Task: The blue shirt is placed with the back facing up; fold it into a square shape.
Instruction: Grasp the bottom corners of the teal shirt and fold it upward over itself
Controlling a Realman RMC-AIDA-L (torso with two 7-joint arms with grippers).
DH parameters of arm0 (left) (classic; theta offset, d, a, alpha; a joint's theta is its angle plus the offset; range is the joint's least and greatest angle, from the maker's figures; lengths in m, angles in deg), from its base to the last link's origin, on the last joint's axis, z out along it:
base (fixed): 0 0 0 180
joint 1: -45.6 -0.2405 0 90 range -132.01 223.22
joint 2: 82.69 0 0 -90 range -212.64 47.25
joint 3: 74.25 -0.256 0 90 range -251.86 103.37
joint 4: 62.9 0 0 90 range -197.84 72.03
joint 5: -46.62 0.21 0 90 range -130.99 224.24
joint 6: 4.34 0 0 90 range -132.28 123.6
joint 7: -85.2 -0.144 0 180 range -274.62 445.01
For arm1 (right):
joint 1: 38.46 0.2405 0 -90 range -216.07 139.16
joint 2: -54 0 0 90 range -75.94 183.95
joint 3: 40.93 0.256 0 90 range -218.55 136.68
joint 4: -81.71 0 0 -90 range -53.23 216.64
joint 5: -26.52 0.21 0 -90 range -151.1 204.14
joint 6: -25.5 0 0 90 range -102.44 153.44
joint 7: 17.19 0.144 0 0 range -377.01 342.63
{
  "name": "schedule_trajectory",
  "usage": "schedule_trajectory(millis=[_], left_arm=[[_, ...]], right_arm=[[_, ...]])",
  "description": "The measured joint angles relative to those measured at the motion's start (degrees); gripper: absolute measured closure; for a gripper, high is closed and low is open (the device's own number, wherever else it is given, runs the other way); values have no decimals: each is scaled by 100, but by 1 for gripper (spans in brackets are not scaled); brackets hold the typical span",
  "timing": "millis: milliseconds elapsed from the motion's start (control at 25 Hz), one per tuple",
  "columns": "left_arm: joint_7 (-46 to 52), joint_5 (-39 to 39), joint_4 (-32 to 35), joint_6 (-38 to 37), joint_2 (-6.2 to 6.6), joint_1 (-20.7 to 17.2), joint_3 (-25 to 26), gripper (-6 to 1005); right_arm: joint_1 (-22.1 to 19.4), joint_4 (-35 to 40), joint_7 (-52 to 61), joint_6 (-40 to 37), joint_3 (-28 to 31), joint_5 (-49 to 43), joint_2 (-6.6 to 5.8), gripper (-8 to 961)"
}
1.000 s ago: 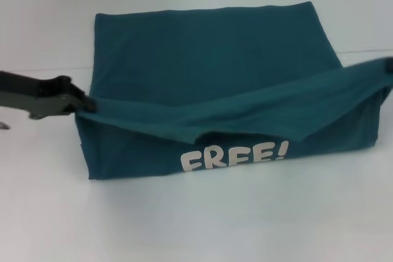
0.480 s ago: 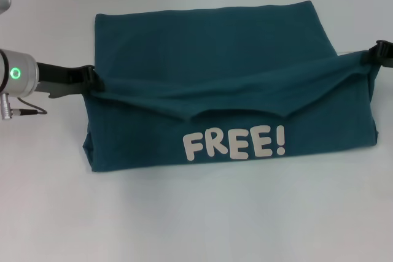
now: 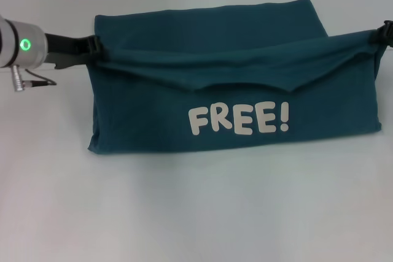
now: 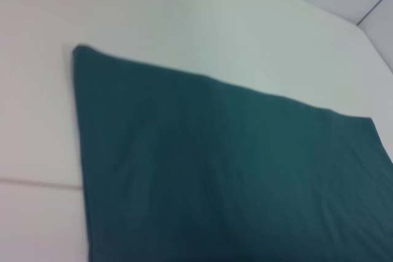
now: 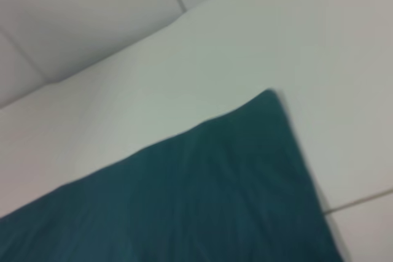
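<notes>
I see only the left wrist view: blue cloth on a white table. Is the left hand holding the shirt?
Observer: Yes. In the head view the left hand pinches the left end of the lifted fold of the blue shirt.
Operator: And the right hand?
Observer: The right hand grips the right end, at the picture's edge.
Operator: Is the print showing?
Observer: Yes, white "FREE!" lettering faces the camera below the sagging edge.

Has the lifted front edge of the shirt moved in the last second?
Yes. Both end effectors, left and right, carried the blue shirt edge toward its far hem, exposing the FREE! lettering.
</notes>
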Motion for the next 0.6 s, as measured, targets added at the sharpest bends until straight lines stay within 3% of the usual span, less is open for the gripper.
schedule_trajectory(millis=[200, 240, 440, 600], left_arm=[[-150, -26, -245, 579, -125, 70, -22, 956], [-300, -32, -397, 942, -209, 94, -28, 956], [-504, -28, -545, 1367, -336, 102, -31, 956], [-512, 4, -564, 1439, -354, 130, -52, 948]], right_arm=[[82, -232, -128, 905, -66, -4, 211, 923], [103, -297, -162, 1047, -109, -10, 230, 923], [257, -682, -311, 1749, -550, -40, 257, 922], [373, -770, -338, 1942, -854, -53, 258, 923]])
